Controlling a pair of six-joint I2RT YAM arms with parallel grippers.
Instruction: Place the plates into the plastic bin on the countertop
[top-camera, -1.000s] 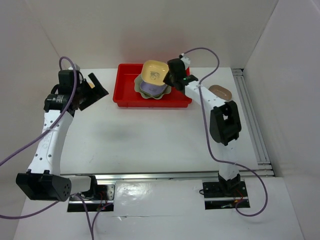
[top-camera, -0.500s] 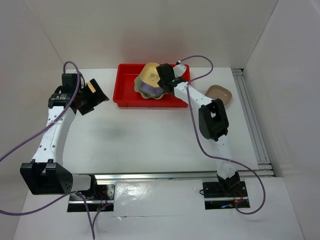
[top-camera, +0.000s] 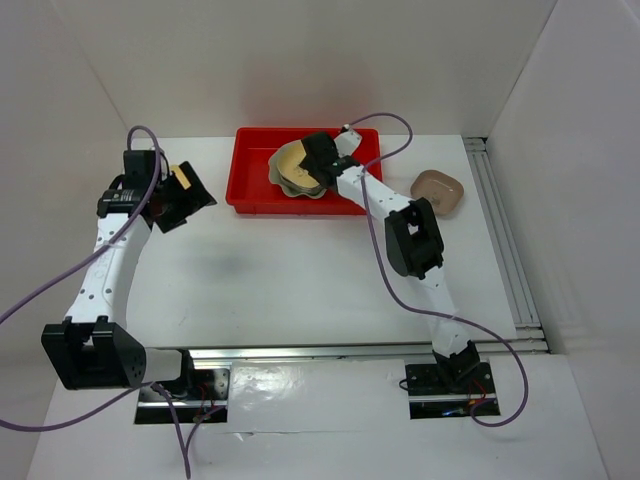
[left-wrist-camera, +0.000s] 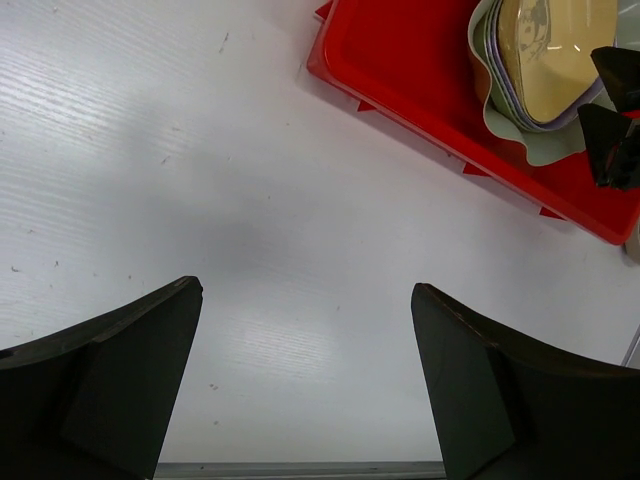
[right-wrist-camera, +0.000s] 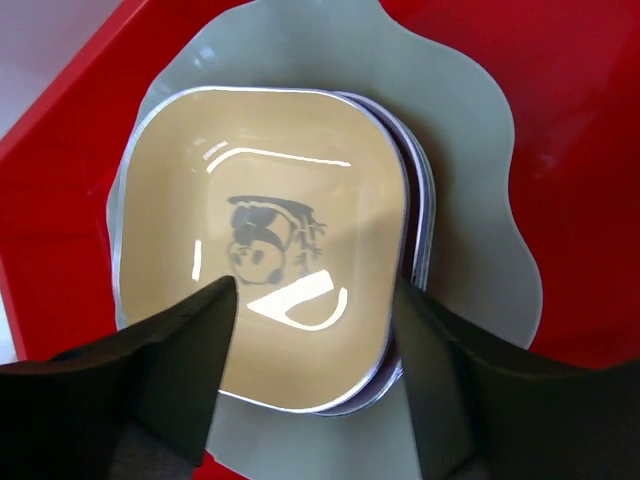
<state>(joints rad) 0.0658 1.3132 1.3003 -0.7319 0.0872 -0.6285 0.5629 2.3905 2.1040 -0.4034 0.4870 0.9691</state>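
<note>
The red plastic bin (top-camera: 256, 172) stands at the back of the white countertop (top-camera: 280, 270). A stack of plates lies in it. The pale green scalloped dish (right-wrist-camera: 470, 190) is at the bottom. A lavender plate (right-wrist-camera: 421, 215) shows only as a rim, and a yellow plate (right-wrist-camera: 260, 210) with a panda print rests on top. My right gripper (right-wrist-camera: 312, 290) hangs open just over the yellow plate's near edge, with one finger above it and one beside it. A brown plate (top-camera: 440, 190) lies on the countertop to the right of the bin. To the left of the bin, my left gripper (left-wrist-camera: 305, 292) is open and empty above bare countertop.
White walls close in the countertop on three sides. A metal rail (top-camera: 505, 250) runs along the right edge, and another crosses the front by the arm bases. A small yellowish thing (top-camera: 183, 177) shows beside the left gripper, mostly hidden.
My right gripper has carried the yellow plate left over the bin, lowered it onto the stack and opened. The left arm has moved lower.
</note>
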